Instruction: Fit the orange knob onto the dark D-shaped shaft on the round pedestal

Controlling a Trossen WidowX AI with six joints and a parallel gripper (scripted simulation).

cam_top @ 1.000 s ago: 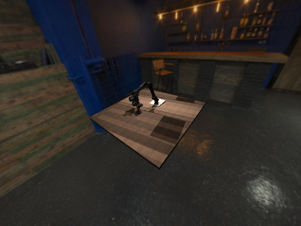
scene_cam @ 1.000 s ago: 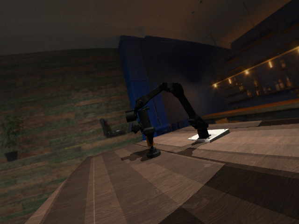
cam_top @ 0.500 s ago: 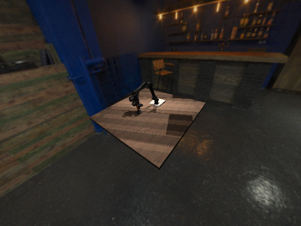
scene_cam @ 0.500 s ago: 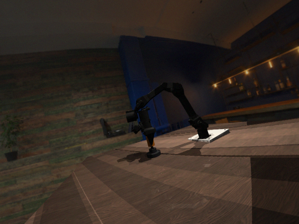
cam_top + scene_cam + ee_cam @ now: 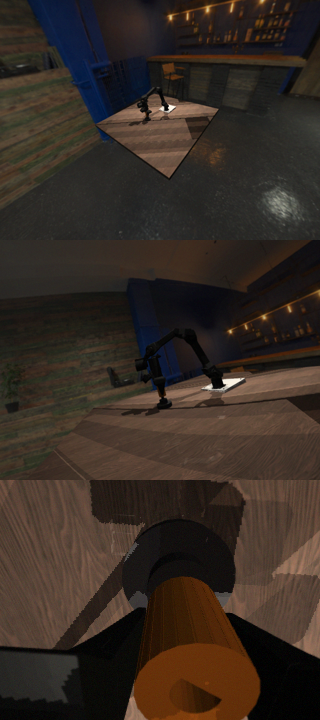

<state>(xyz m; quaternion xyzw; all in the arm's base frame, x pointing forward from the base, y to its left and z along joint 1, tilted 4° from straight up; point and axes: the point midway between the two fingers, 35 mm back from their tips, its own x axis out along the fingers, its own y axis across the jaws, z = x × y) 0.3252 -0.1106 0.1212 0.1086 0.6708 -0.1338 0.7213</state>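
Observation:
The orange knob (image 5: 146, 114) (image 5: 164, 392) (image 5: 185, 635) is an upright cylinder. The wrist view shows its D-shaped hole, with the flat edge toward the upper right. My gripper (image 5: 161, 394) (image 5: 183, 618) is shut on the knob, one black finger on each side. The dark round pedestal (image 5: 147, 119) (image 5: 165, 405) (image 5: 180, 536) stands on the table directly below, with a narrower raised middle. The knob's lower end is at or just above this raised part; a gap cannot be told. The shaft is hidden, and whether it is in the hole cannot be seen.
The arm's white base plate (image 5: 172, 108) (image 5: 235, 382) lies on the wooden table (image 5: 160, 152) (image 5: 180, 446), to the right of the pedestal in the top and exterior views. The arm arches from there to the pedestal. Shadows and dark patches cross the table top.

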